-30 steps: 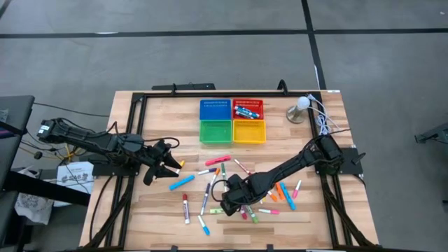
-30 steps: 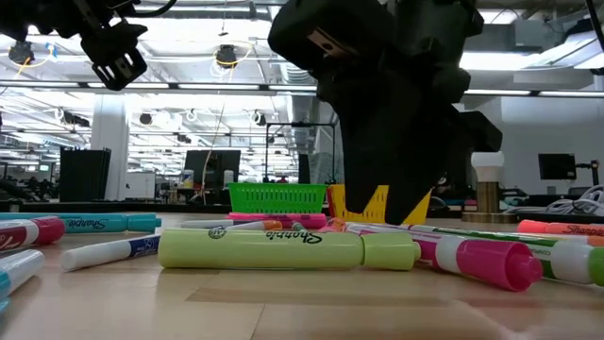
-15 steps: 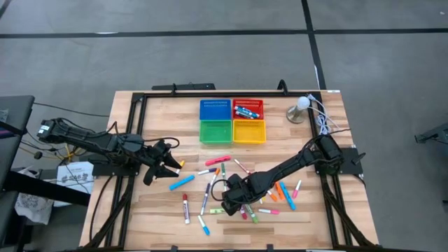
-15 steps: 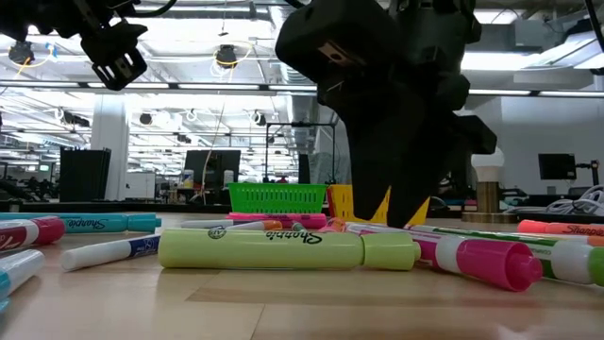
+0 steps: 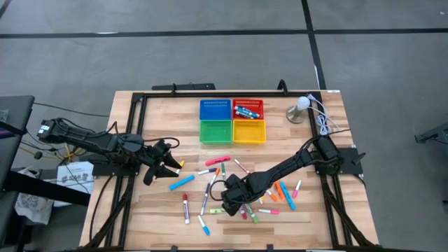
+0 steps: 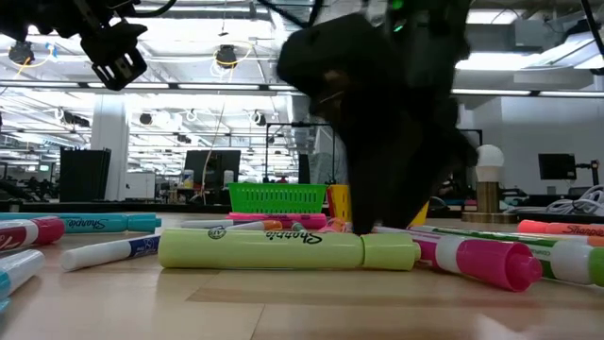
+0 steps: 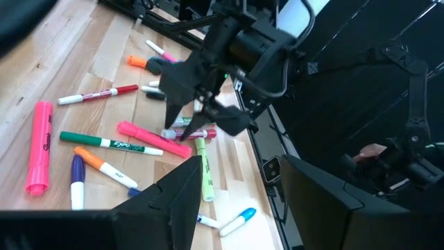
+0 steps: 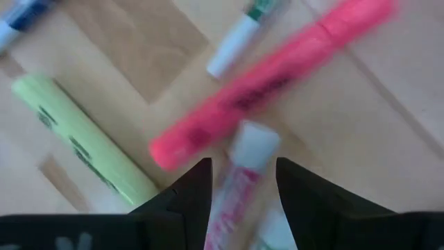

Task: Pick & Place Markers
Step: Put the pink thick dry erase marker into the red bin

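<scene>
Markers point(image 5: 210, 190) were scattered all over the wooden table point(image 5: 140, 217), most of them around the right gripper point(image 5: 233, 201), which was down low in the pile. Between its two fingers point(image 8: 187, 198), parted only a little, sat a white-and-pink marker point(image 8: 239, 177), tbh couldn't tell if it was actually pinched. A pink highlighter point(image 8: 270, 80) lay just past the fingertips. Left gripper point(image 5: 166, 164) hung off to the side, fingers partly apart, nothing in them.

Wooden table point(image 5: 154, 217) carries scattered markers point(image 5: 183, 181), four trays point(image 5: 232, 120), perhaps a lamp point(image 5: 299, 108).
</scene>
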